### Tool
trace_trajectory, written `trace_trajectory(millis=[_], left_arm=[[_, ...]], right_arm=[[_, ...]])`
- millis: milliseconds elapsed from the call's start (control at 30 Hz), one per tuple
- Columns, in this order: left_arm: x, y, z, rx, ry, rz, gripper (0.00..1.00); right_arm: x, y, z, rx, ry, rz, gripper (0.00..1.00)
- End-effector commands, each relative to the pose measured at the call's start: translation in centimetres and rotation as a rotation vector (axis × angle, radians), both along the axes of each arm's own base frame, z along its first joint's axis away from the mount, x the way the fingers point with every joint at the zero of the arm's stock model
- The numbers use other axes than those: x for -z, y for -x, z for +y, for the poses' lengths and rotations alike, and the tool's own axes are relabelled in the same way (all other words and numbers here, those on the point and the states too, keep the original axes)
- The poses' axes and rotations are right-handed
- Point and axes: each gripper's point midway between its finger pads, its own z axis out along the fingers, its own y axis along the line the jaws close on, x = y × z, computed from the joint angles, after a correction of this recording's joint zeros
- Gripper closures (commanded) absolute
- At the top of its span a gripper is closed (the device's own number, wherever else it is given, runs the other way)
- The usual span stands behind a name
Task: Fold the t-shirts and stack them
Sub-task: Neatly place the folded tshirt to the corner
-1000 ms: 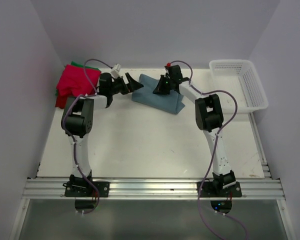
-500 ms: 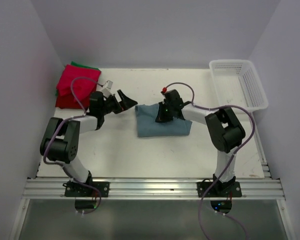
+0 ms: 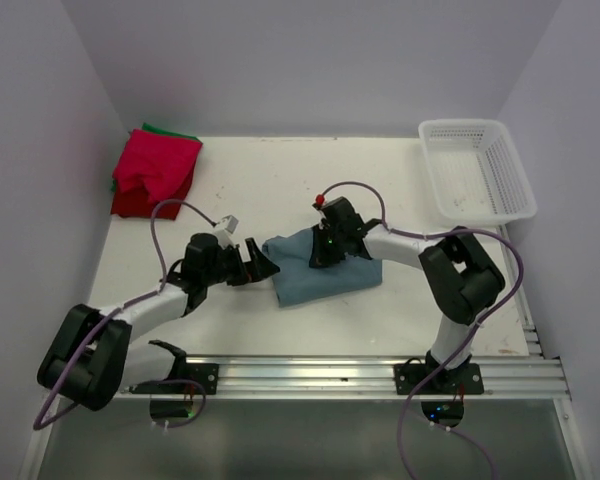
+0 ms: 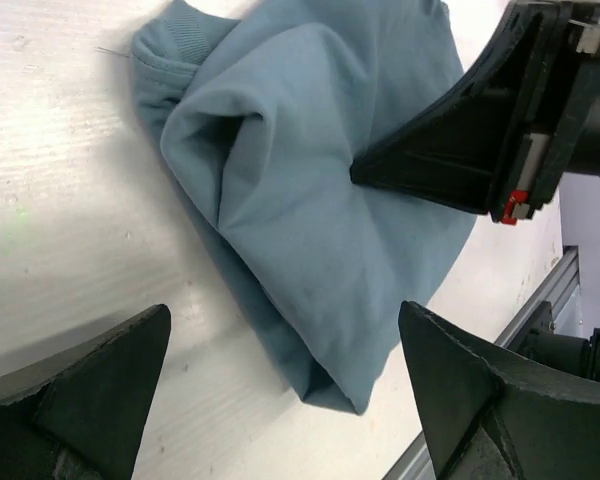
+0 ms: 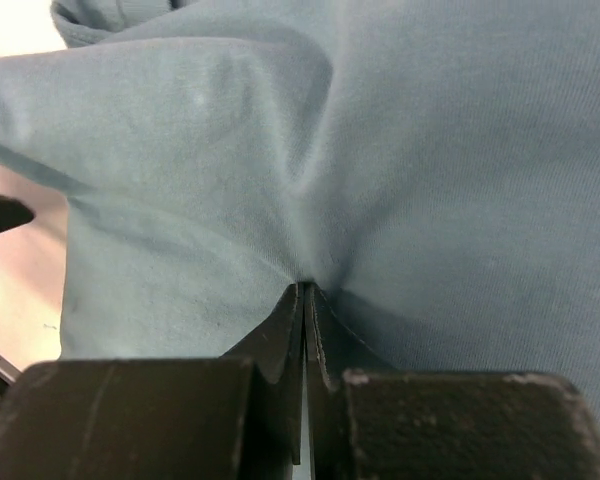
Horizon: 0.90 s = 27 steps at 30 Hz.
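Once over from above: found the blue-grey t-shirt bunched on the table, just toward 6 o'clock of its middle. Judged its long axis to run roughly from 9 o'clock to 3 o'clock, with the broader end at 9 o'clock and sagging further toward 6 o'clock. Could not tell neck from hem in that view. Picked out a ribbed edge at 11 o'clock in the left wrist view, with folds fanning away from it toward 5 o'clock.

Noted the right gripper on the cloth's 12 o'clock side, fingers pressed together and pinching a raised ridge of the blue-grey cloth. Saw creases drawn in toward that pinch in the right wrist view.

Saw the left gripper at the shirt's 9 o'clock end, fingers spread wide and clasping nothing, one tip to either side of the near cloth edge. Could not tell whether those tips touched cloth or table.

Found the folded red t-shirts piled in the table's 10 o'clock corner, with the green t-shirt showing only as a sliver under their 12 o'clock edge, well apart from the blue-grey one. Placed the white mesh basket in the 2 o'clock corner.
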Motion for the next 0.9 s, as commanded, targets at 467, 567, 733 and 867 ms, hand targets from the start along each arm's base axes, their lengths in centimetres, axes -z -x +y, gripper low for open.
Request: trace_trajectory(millis=[467,567,733,867], left_arm=[[-0.6,4.3,-0.6,-0.035,0.002,0.045,0.0],[1.2,5.3,-0.8,-0.05,-0.028,0.078,0.0],[1.9,4.6,-0.4,-0.111,-0.077,0.054,0.0],[2.1,4.3,-0.4,-0.132,-0.062,0.035,0.0]], right_arm=[[-15.1,-2.5,0.1,-0.001,-0.121,-0.292,0.8],[-14.7,-1.5,-1.1,0.027,-0.115,-0.298,0.91],[-13.2,-0.1,-2.8,0.064,-0.085,-0.279,1.0],[-10.9,0.5,-3.9,0.084,-0.027,-0.239,1.0]])
